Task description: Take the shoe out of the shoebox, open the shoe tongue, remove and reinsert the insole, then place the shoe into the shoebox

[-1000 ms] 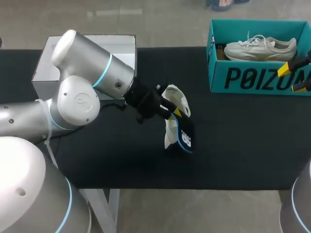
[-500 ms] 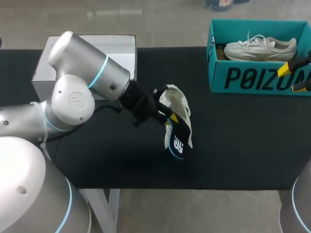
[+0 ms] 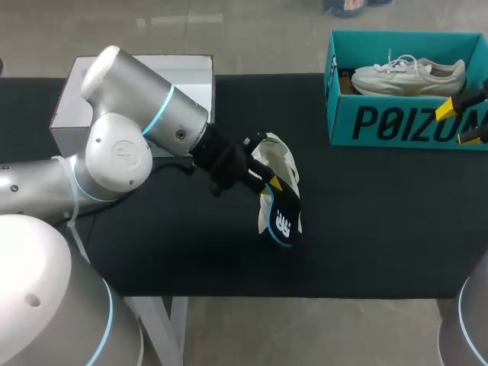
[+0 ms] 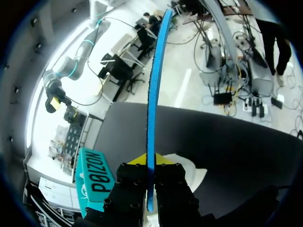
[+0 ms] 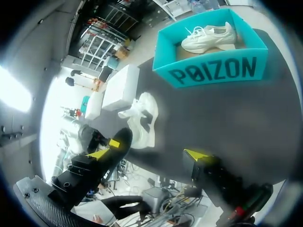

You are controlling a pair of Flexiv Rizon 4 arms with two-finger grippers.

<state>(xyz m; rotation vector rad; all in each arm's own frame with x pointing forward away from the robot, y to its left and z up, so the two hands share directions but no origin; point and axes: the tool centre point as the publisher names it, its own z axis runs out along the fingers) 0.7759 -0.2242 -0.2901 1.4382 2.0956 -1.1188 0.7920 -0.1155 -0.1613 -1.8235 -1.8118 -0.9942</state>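
- Head view: the left gripper sits over the middle of the table, its fingers pressed together on the upper end of the insole.
- The insole hangs down from the fingers, dark face and blue rim showing, in front of the near side of the white shoe. Whether it touches the shoe cannot be told.
- The shoe lies on the table near its middle, outside the shoebox.
- The teal shoebox stands at the table's far right corner with a second shoe inside.
- A white box stands at the far left corner.
- Left wrist view: the insole appears edge-on, pinched from both sides.
- Right wrist view: the right gripper is spread wide and holds nothing.
- Change: compared with 1.0 s ago, the insole's lower end sits slightly nearer the table's left edge. The right gripper has not moved from the right edge.
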